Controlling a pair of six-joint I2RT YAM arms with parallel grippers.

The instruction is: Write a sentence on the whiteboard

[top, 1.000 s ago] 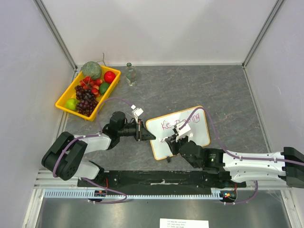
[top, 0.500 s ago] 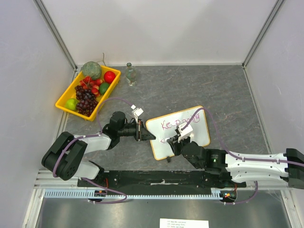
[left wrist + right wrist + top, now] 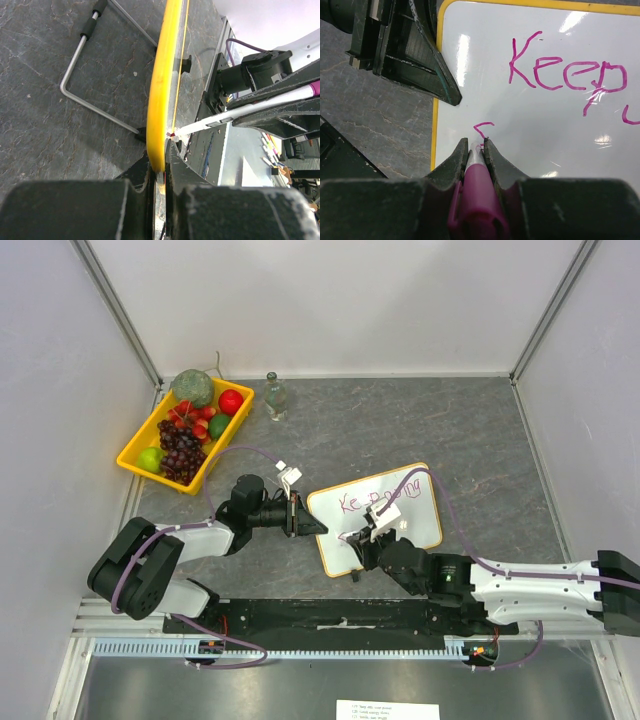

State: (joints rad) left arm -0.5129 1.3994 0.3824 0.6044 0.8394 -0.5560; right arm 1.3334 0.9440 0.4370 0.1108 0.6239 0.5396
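Whiteboard (image 3: 422, 528) sat on the worktop (image 3: 420, 420) just in front of the two arm bases, slightly right of centre, its long edge turned at an angle. We could not tell whether it lay flat or leaned.

Left fingers (image 3: 177, 160) were closed on the yellow frame at the board's left short edge, pinching it from both sides and steadying it. In the top view they (image 3: 308, 521) met that edge as a dark wedge.

Right fingers (image 3: 451, 162) were closed on a pink marker (image 3: 477, 200), tip down on the white surface (image 3: 545, 150) near the left edge, about halfway down.

Writing so far, all in pink:
- First line: "Keep" (image 3: 565, 70) read clearly in the right wrist view. More strokes followed it towards the right edge. In the top view they looked like a second word, but the arm crossed it and we could not read it with certainty.
- Second line: one small hooked stroke (image 3: 483, 128), with the marker tip just below it. We took this for the first letter of a new line.

Our judgement: the task was partly done, with roughly one line written and a second barely begun. The lower half of the board was blank apart from that stroke. How long the sentence was meant to be, we could not say.

Yellow fruit tray (image 3: 132, 456) and small bottle (image 3: 275, 397) stood well apart at the far left, not involved.
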